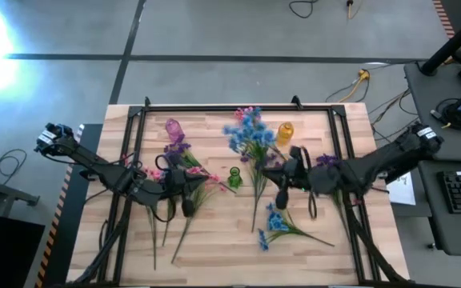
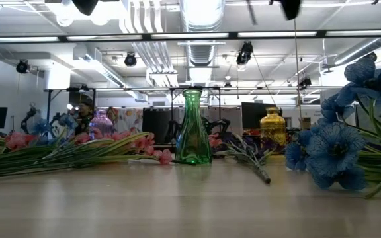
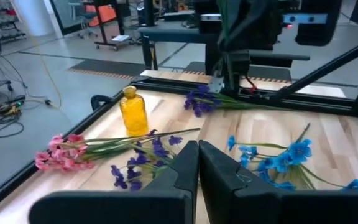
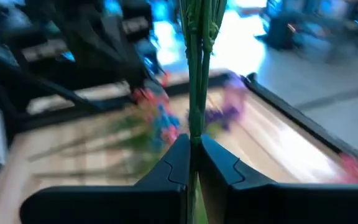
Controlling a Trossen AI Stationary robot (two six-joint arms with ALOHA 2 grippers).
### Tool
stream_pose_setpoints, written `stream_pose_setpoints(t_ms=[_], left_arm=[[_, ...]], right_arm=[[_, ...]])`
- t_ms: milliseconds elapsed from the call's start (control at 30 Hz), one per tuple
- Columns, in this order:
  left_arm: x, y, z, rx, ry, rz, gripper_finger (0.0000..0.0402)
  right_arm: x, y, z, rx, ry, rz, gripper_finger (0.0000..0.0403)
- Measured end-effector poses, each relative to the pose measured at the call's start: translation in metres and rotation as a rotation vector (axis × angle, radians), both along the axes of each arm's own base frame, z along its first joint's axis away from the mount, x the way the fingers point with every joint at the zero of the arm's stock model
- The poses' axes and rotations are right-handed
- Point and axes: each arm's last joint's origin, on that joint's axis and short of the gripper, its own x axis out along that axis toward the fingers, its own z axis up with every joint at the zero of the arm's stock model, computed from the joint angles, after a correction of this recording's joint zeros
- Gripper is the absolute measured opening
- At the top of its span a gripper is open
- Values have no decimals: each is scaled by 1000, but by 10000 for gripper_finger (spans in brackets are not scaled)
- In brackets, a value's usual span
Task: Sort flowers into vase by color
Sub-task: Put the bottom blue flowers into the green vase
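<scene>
Your right arm reaches in from the right edge of the counter (image 1: 214,256), its end effector (image 1: 282,178) near the middle, fingers pinched on the green stems of a blue sprig (image 1: 250,134) whose blossoms fan toward the far rail. Your left arm stretches in from the left corner; its end effector (image 1: 184,186) sits among pink flowers (image 1: 146,170), fingers pressed together with nothing seen between them.

The right wrist view shows what the high view cannot: the stems (image 4: 199,68) run straight up from the closed fingertips. The left wrist view looks past its shut fingers (image 3: 185,168) at a yellow bottle (image 3: 133,111), a pink sprig (image 3: 61,151) and purple sprigs (image 3: 143,163) just beside it, and blue blossoms (image 3: 288,158) to the other side. The low view shows only a dark tip of each end effector at its top edge, and the green vase (image 2: 193,129) upright and holding no stems.

A pink-purple vase (image 1: 174,128) stands near the far rail. Another blue sprig (image 1: 277,226) lies on the near side, apart from both arms. The green vase sits between the two end effectors.
</scene>
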Motion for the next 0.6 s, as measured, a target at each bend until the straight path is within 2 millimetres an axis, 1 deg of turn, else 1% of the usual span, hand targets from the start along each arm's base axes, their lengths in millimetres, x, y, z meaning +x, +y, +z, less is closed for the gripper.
stream_pose_setpoints(t_ms=[133,233,333,433,600], left_arm=[[0,0,0,-40,-14,6,0],[0,-1,0,-82,-20,-9,0],[1,-2,-2,-94,-15,-20,0],[4,-4,-6,-44,31,-69,0],[10,-10,-16,83,127,-234,0]], right_arm=[[6,-23,-9,-51,-126,69,13],[4,-33,-20,-88,-231,97,13],[-1,-41,-35,-136,-277,75,13],[-6,-47,-43,-190,-320,49,13],[-11,-58,-53,-249,-324,13,13]])
